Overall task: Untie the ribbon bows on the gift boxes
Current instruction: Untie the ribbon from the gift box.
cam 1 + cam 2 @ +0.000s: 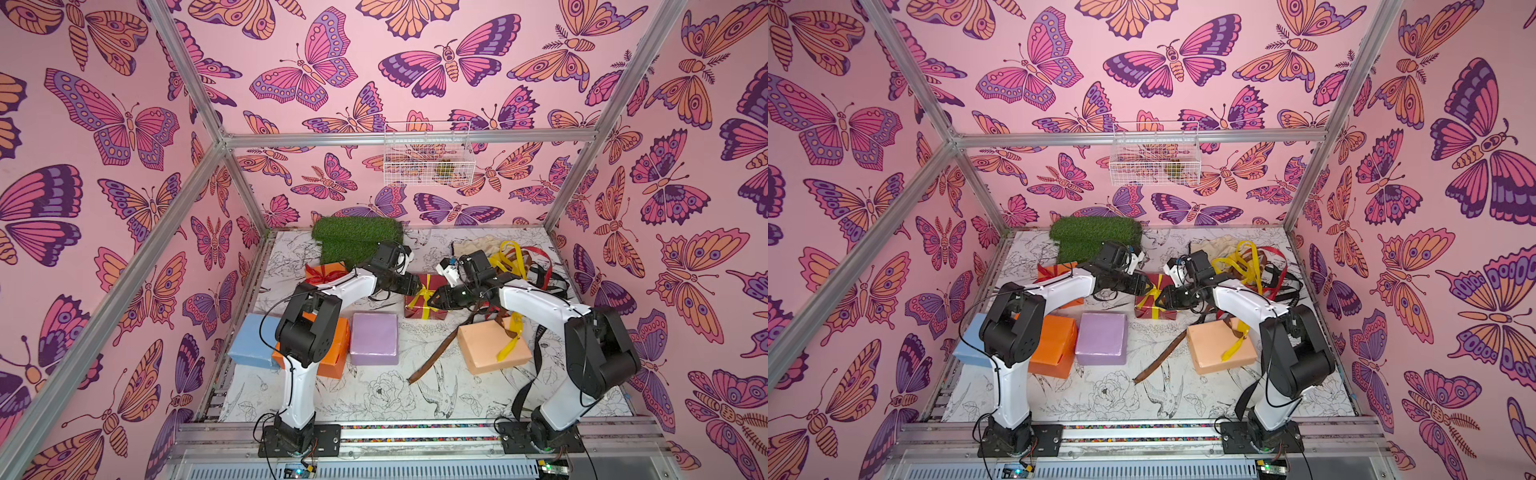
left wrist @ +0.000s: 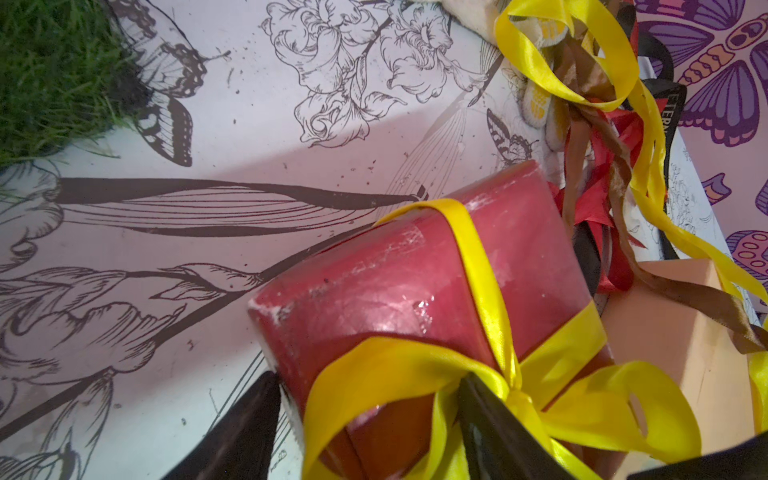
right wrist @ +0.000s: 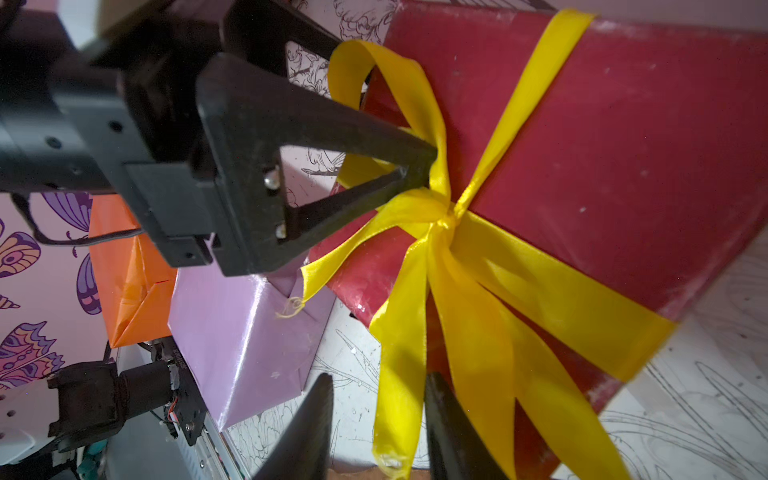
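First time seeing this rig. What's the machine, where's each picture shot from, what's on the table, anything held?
Two robot arms bolted at the table's near edge, each ending in a two-finger gripper. Both top views look down on the booth; the other two come from wrist cameras. On the table: bare pale blue box, orange box, lilac box, a peach box under loose ribbons, a red-tied orange box, a ribbon heap, turf. At the dark red box, the left gripper, open, has a loop of the yellow bow between its fingers; the right gripper, open, straddles a tail. Neither visibly pinches.
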Controlling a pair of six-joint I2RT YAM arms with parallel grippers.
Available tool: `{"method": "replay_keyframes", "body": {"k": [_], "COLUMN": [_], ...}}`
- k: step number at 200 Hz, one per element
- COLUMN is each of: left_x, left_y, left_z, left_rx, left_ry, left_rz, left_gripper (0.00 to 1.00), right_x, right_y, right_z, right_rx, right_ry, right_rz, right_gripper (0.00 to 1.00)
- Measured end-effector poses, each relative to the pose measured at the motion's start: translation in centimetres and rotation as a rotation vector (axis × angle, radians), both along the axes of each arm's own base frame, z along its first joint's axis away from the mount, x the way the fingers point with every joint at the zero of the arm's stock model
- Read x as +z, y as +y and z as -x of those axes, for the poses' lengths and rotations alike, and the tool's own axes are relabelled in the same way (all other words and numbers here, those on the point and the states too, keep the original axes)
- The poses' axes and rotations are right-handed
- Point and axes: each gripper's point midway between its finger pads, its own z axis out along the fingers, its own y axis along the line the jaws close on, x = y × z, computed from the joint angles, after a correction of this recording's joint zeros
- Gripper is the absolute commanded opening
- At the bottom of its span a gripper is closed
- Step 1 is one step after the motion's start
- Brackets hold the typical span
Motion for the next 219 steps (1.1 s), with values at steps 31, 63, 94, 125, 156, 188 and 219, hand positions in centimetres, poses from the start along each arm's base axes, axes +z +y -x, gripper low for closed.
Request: {"method": "replay_keyframes", "body": {"k": [31, 63, 94, 125, 156, 188, 219], "left_x": [0.0, 0.0, -0.1, -0.1, -0.1, -0.1, -0.1], "left_y": [0.0, 0.0, 0.0, 0.0, 0.0, 0.0, 0.0], "left_z": [0.0, 0.0, 0.0, 0.0, -0.1, -0.1, -0.1], "left_rx": [0.000, 0.000, 0.000, 0.000, 0.000, 0.000, 0.000], "left_ry": [0.000, 0.000, 0.000, -0.003, -0.005, -0.005, -0.006], "left_rz": [0.000, 0.000, 0.000, 0.002, 0.003, 0.003, 0.004], "left_gripper": [0.69, 0.69, 0.69, 0.69, 0.69, 0.69, 0.69], "right_x": [-0.7, -0.7, -0.6, -0.3, -0.2, -0.7, -1.1], "right_y": [0.0, -0.3, -0.7, -0.5, -0.1, 0.0, -0.1], "right_z": [0.0, 0.1, 0.3, 0.6, 1.0, 1.3, 1.6], "right_rx": [-0.001, -0.009, -0.022, -0.017, -0.007, -0.007, -0.007], "right_ry": [0.018, 0.029, 0.035, 0.046, 0.076, 0.107, 0.134], "right_rz": [0.009, 0.027, 0.042, 0.029, 0.000, 0.001, 0.006], "right_gripper": [0.38, 0.37, 0.37, 0.36, 0.35, 0.33, 0.33]}}
